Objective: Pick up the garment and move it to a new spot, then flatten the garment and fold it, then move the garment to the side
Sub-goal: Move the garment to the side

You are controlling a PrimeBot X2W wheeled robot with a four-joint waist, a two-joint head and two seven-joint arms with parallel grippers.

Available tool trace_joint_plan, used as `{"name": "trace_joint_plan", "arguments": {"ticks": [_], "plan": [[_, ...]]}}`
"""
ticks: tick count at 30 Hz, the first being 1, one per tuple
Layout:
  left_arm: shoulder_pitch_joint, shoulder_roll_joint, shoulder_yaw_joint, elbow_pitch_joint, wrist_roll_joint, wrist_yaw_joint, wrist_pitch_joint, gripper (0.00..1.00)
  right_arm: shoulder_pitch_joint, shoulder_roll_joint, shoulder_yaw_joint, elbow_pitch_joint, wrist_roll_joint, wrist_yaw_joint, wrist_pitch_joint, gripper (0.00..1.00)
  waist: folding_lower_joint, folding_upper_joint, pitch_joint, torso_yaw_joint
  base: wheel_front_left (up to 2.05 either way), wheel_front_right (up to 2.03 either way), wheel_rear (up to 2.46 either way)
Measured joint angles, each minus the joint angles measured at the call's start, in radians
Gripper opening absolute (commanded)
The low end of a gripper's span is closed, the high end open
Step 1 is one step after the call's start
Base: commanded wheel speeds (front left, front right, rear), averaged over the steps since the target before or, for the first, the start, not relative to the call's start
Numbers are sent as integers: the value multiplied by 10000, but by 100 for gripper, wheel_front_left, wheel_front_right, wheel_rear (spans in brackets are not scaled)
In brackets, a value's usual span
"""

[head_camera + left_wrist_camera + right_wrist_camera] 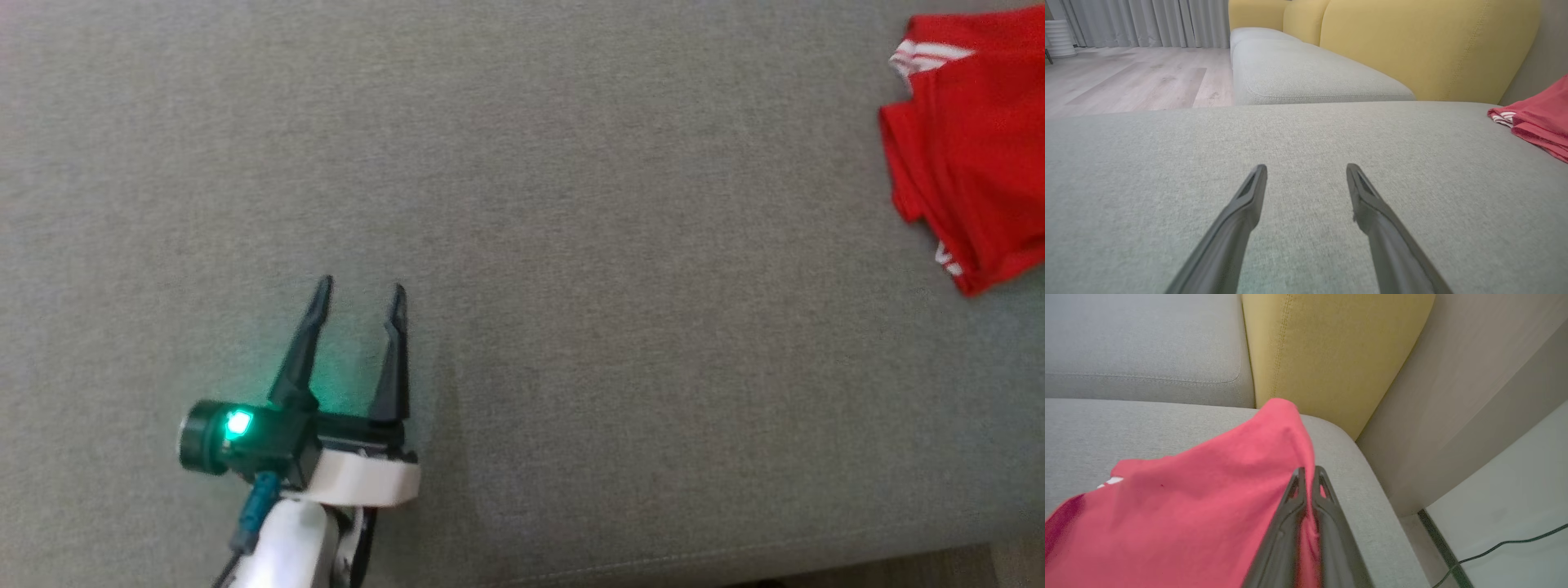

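The garment point(976, 155) is red with white stripes, bunched at the far right of the grey couch seat point(571, 245). It also shows at the right edge of the left wrist view as the garment point(1541, 114). My right gripper point(1309, 471) is shut on the garment point(1188, 506), pinching its right edge, with a peak of cloth raised ahead of the fingertips. My left gripper point(361, 287) hangs open over bare seat at the lower left, far from the cloth, and its fingers point(1249, 200) hold nothing.
Yellow back cushions point(1412, 45) stand behind the seat, and a second grey seat section point(1306, 73) lies beyond. Wooden floor point(1126, 77) and curtains are to the left. A pale wall point(1453, 416), light floor and a cable point(1502, 547) lie past the couch's right end.
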Motion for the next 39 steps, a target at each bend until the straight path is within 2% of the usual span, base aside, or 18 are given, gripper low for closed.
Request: {"name": "trace_joint_plan", "arguments": {"ticks": [1, 2, 8, 10, 15, 23, 25, 31, 35, 39], "plan": [[-51, -2, 82, -15, -2, 4, 0, 100, 2, -46, 36, -56, 21, 0, 117, 15, -1, 0, 27, -48, 0, 0, 0], [-112, -10, 127, -17, -2, 10, 0, 100, 5, -58, 13, -29, 13, 0, 167, 100, -1, 0, 20, -81, 0, 0, 0], [-121, -13, 188, 48, -127, 357, 0, 100, 18, 29, -104, 4, -709, 0, -23, 100, -4, 0, -417, -38, 0, 0, 0], [-82, -13, 188, 163, -336, 468, 0, 100, 156, 384, -201, 58, -884, 0, -82, 100, -4, 0, -731, 19, 0, 0, 0], [608, -15, 140, 568, -761, 545, 0, 100, 1392, 1919, -453, 142, -1419, 0, -604, 100, -5, 1, -1782, 240, 0, 0, 0], [1881, -13, 77, 752, -1244, 915, 0, 100, 4744, 4537, -738, -128, -1762, 0, -1256, 100, -7, 1, -3833, 743, 0, 0, 0], [1999, -12, 128, 809, -1243, 1011, 0, 100, 5529, 5127, -817, -803, -1990, 0, -1258, 100, -7, 1, -4281, 881, 0, 0, 0], [2726, 17, 491, 740, -1099, 1037, 0, 100, 7739, 6533, -1651, -4368, -3743, 0, -1329, 100, -7, 1, -5352, 1151, 0, 0, 0], [3304, 58, 627, 508, -723, 980, 0, 100, 8973, 7037, -2255, -5758, -4495, 0, -1331, 100, -7, 1, -5758, 1184, 0, 0, 0], [3578, 58, 821, 339, -520, 876, 0, 100, 9554, 7148, -2571, -6245, -4824, 0, -1344, 100, -5, 1, -5934, 1179, 0, 0, 0]]}}
